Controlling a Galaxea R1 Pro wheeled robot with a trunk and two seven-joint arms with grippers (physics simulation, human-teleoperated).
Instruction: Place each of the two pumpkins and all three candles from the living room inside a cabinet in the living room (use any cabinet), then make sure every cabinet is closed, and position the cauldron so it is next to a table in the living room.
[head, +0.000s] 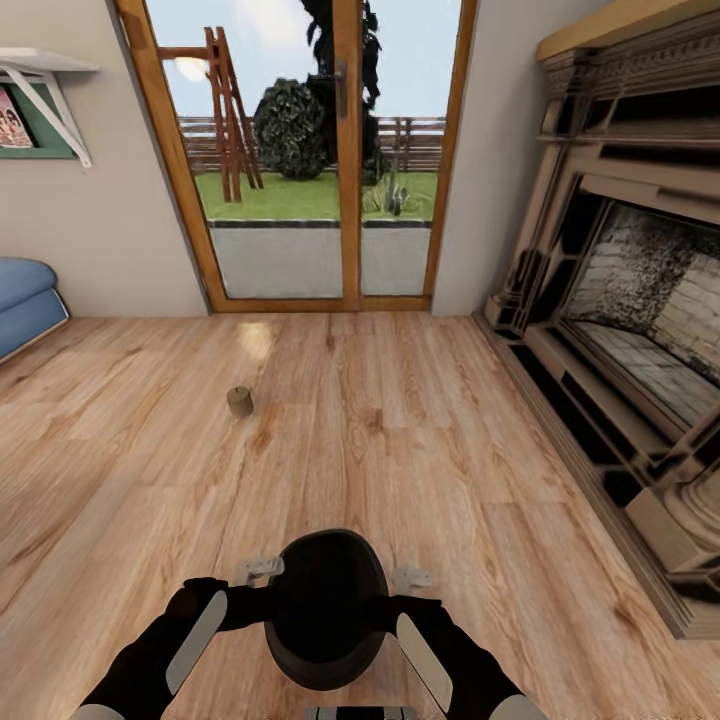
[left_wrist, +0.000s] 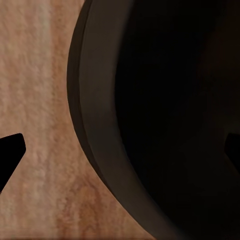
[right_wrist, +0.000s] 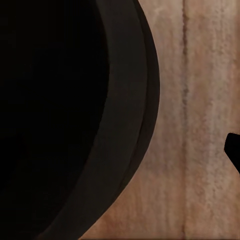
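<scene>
Wood floor by fireplace; black cauldron straddled at the rim by left gripper and right gripper, clamp unclear; looks heavy, rigid; lift two-handed by rim

Head view: looking down and forward toward 12 o'clock over the wooden floor.
Wrist views: hovering close, both sharing the cauldron rim.

**Cauldron rim between the left fingers**

The left gripper straddles the black cauldron's thick rim. One dark fingertip sits outside the pot over the wooden floor; the other shows inside the pot's dark hollow. Neither fingertip visibly touches the rim.
</scene>
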